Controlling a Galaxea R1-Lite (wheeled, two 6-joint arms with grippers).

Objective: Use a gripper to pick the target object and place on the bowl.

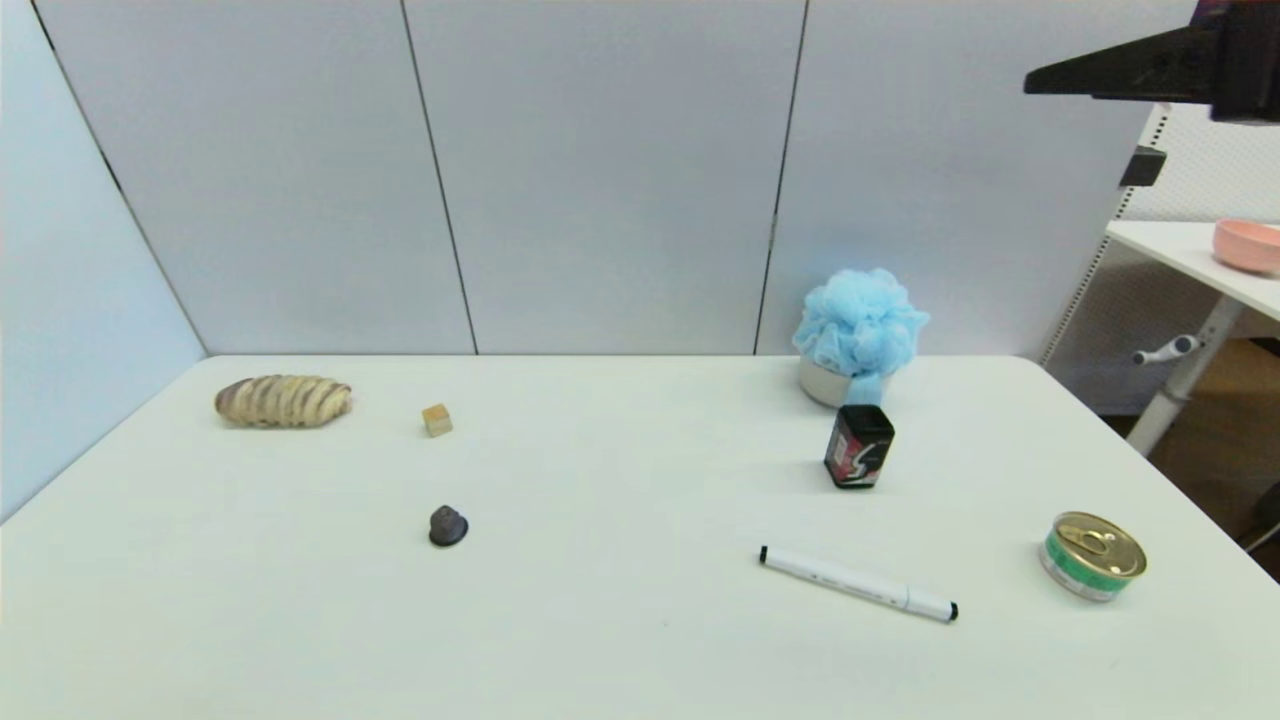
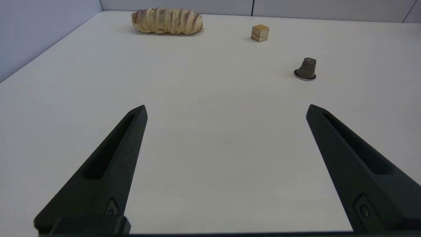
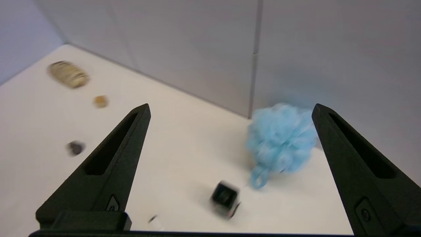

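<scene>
At the back edge of the bench [image 1: 620,620], the target object [image 1: 860,322] already sits on the bowl [image 1: 822,384], looking light, soft and squashy, best pinched through its mesh by the right gripper [image 3: 230,110], whose jaws gape wide above.

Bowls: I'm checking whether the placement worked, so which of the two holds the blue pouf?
The off-white bowl at the table's back edge holds the pouf. The pink bowl sits apart on the side table.
</scene>
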